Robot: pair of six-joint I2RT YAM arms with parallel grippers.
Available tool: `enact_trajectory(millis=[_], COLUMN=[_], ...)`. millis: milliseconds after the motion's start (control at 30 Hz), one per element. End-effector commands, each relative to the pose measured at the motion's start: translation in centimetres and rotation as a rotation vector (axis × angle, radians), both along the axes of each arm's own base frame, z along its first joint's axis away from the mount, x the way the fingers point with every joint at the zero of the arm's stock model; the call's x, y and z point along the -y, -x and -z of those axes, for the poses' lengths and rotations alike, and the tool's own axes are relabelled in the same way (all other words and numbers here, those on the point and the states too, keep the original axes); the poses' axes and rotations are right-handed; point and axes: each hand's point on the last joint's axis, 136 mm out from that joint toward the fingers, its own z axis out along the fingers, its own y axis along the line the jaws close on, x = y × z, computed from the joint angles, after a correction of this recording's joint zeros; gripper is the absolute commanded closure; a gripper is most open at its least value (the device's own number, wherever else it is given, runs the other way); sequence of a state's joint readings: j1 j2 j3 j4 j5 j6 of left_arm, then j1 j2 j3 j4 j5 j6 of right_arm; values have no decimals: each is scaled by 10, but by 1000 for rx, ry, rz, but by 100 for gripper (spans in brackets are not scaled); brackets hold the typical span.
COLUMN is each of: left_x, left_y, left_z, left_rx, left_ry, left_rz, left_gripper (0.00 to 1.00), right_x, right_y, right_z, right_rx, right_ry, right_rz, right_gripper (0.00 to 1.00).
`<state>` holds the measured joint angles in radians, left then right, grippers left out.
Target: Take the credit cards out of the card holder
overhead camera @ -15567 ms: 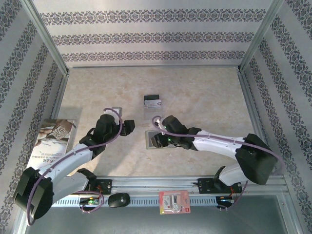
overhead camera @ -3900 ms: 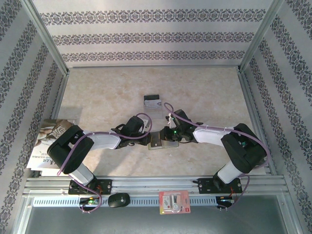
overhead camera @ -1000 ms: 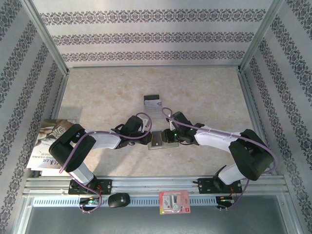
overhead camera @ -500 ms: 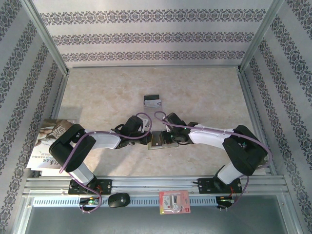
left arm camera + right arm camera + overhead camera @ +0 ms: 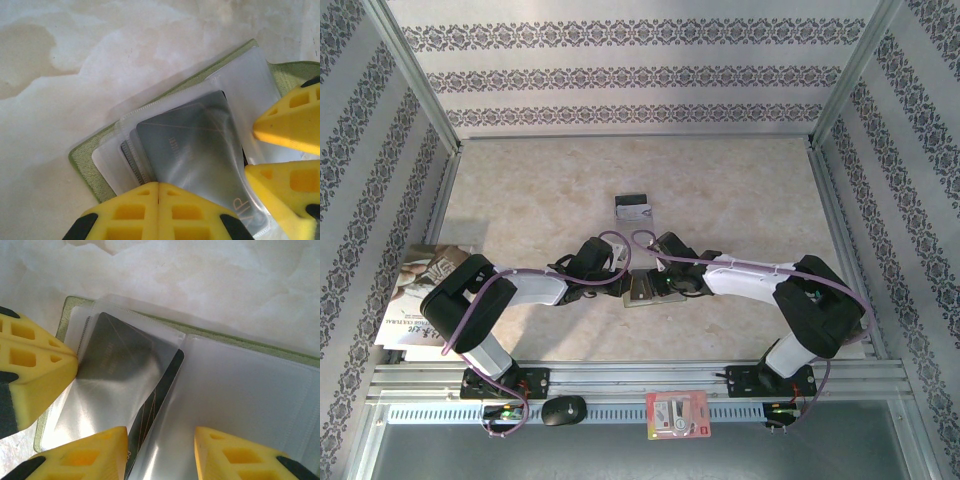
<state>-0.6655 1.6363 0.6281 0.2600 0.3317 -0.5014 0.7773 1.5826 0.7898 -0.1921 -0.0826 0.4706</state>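
The olive-green card holder (image 5: 639,290) lies open on the table between the two arms. Its green rim (image 5: 86,159) frames clear inner pockets. A dark silver-grey credit card (image 5: 192,150) sits in the left pocket, with a black-edged card (image 5: 159,390) behind it. My left gripper (image 5: 158,186) is shut, its tips pressed down on the pocket's near edge. My right gripper (image 5: 161,452) is open over the holder's middle, with the black card edge just beside its left finger (image 5: 87,455). A clear plastic sleeve with a black-and-white end lies loose on the table farther back.
A printed booklet (image 5: 425,290) lies at the left wall. A red-and-white packet (image 5: 677,413) and a black oval object (image 5: 563,410) rest on the front rail. Patterned walls enclose the table on three sides.
My right gripper has slid a little to the left over the holder and its jaws are opening again. The left gripper has moved down to the holder and shut.
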Motion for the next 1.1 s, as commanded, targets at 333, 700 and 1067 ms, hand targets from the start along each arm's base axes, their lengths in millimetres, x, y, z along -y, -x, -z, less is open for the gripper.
enact_trajectory(millis=[333, 700, 1067], left_x=[-26, -32, -35], left_y=[21, 21, 21], left_z=[33, 36, 37], left_rx=[-106, -115, -117], left_ry=[-99, -100, -100], left_rz=[-24, -35, -41], left_gripper=[97, 97, 97], right_x=[5, 61, 67], right_y=[5, 6, -3], right_z=[25, 34, 14], right_rx=[-27, 19, 66], right_ry=[107, 355, 326], right_rz=[-27, 42, 88], right_gripper=[54, 55, 55])
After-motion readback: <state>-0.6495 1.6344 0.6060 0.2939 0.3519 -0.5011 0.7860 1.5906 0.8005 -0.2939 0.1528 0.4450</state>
